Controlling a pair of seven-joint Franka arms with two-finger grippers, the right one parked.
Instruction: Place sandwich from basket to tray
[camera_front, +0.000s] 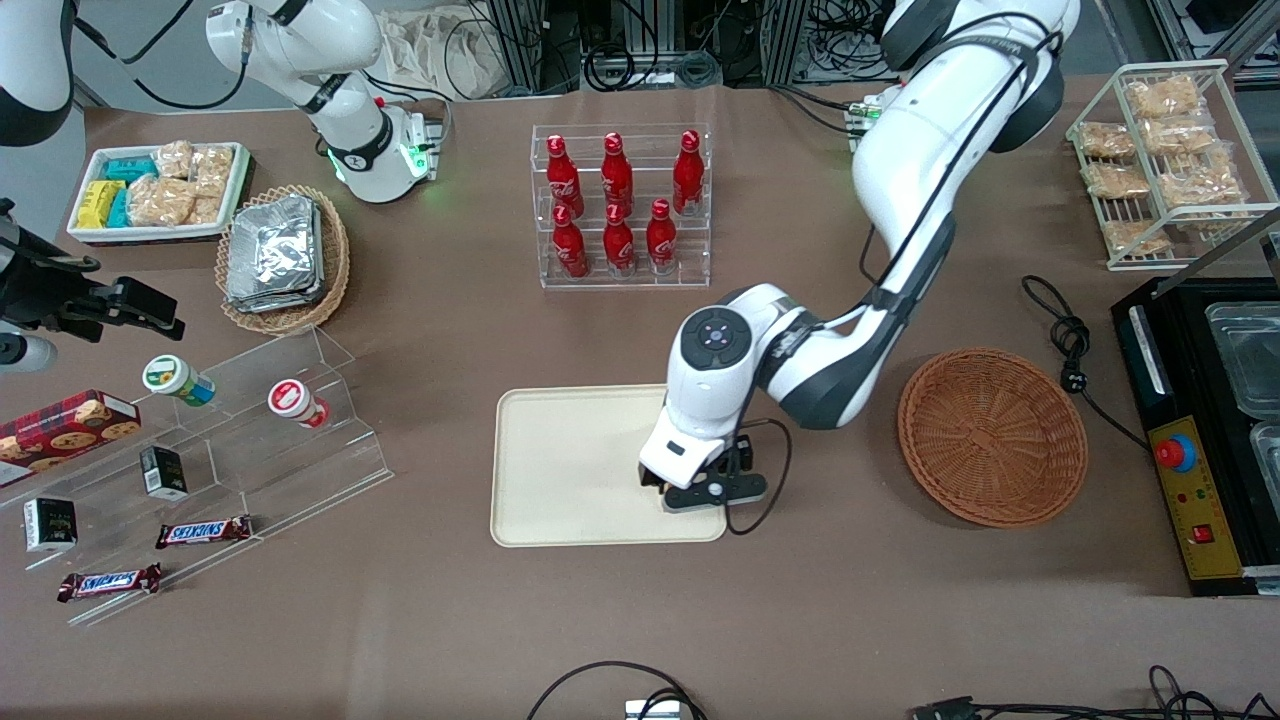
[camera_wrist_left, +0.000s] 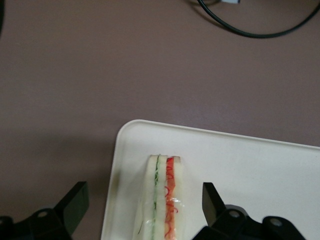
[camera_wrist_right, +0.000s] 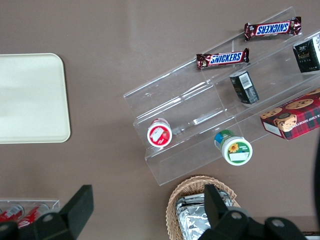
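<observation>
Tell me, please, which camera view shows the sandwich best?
The left wrist view: the sandwich lies on the tray between the open tool's fingers. In the front view the arm hides it; the right wrist view misses it.

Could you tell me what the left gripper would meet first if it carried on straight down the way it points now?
Most likely the sandwich, lying on the tray between the open gripper fingers; how much height remains is unclear.

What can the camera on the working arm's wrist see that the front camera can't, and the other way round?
Only the wrist view shows the sandwich, lying on the tray between the open fingers of the pincer. Only the front view shows the brown basket, with nothing in it, and the red bottles. Both show the cream tray and the pincer over its corner.
</observation>
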